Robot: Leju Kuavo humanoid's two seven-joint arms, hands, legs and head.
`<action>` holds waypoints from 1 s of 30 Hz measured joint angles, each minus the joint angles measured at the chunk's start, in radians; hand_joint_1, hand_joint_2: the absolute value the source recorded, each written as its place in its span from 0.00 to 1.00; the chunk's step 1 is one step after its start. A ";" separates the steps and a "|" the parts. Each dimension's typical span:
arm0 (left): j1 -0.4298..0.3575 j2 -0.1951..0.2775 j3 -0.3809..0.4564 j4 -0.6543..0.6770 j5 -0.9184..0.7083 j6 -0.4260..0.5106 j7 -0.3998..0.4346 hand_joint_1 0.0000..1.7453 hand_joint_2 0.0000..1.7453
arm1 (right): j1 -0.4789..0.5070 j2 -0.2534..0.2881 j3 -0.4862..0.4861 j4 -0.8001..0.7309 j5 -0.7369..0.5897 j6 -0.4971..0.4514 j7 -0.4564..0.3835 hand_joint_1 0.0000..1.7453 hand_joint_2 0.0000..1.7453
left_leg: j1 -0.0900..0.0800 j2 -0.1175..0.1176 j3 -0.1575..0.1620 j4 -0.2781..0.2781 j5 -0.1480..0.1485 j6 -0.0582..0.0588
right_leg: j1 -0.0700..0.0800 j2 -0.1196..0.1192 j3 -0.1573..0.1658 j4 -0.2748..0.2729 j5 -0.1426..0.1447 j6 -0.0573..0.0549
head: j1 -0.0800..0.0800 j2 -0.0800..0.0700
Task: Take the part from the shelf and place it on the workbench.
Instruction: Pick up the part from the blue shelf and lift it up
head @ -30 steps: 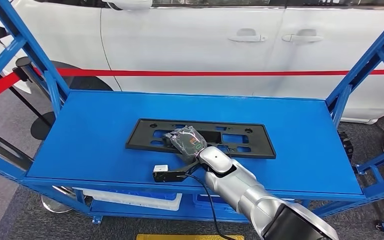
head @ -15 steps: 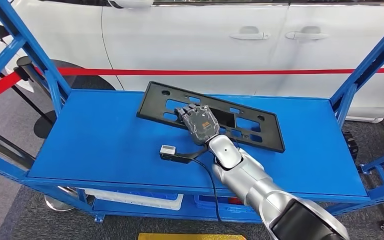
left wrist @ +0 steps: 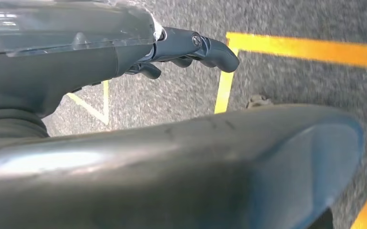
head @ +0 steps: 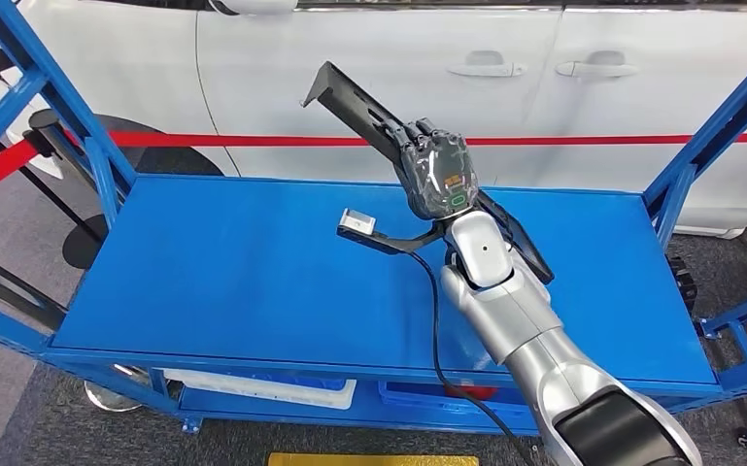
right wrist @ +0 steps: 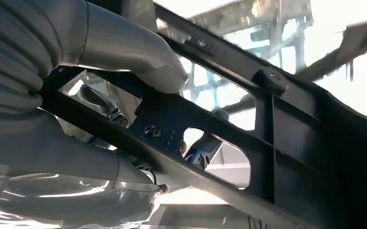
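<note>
Right hand (head: 436,177) gripping black part (head: 355,100), tilted, clear above blue shelf (head: 204,282)

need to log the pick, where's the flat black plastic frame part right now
In the head view the flat black plastic frame part is held in the right hand, lifted and tilted above the back of the blue metal shelf, in front of the white car.

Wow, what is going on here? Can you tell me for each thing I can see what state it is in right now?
Black plastic part: lifted clear of the shelf, tilted steeply, held.
Right hand: grips the part near its middle.
Left hand: hangs over the floor, fingers curled, holding nothing.
Blue shelf: top deck bare where the part lay.
White car: parked behind, doors closed.
</note>
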 joint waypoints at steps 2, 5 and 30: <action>0.001 -0.001 0.000 0.000 0.000 0.000 0.000 0.00 0.00 | 0.003 -0.003 -0.023 -0.036 -0.001 0.000 -0.005 1.00 1.00 | 0.004 0.001 0.006 -0.011 0.006 0.012 | -0.001 -0.001 -0.004 0.016 -0.015 0.010 | 0.001 0.000; -0.001 -0.002 0.001 0.000 0.000 0.000 -0.001 0.00 0.00 | 0.007 -0.009 -0.042 -0.067 -0.001 -0.001 -0.005 1.00 1.00 | 0.006 0.001 0.011 -0.019 0.010 0.024 | -0.003 -0.003 -0.077 0.173 -0.098 0.018 | 0.003 0.000; 0.000 -0.008 0.001 0.000 -0.024 0.000 0.006 0.00 0.00 | 0.100 0.006 -0.187 -0.339 -0.162 -0.001 -0.148 1.00 1.00 | -0.006 0.000 0.017 -0.008 -0.009 0.002 | 0.002 -0.004 -0.007 -0.001 0.010 -0.012 | 0.000 0.000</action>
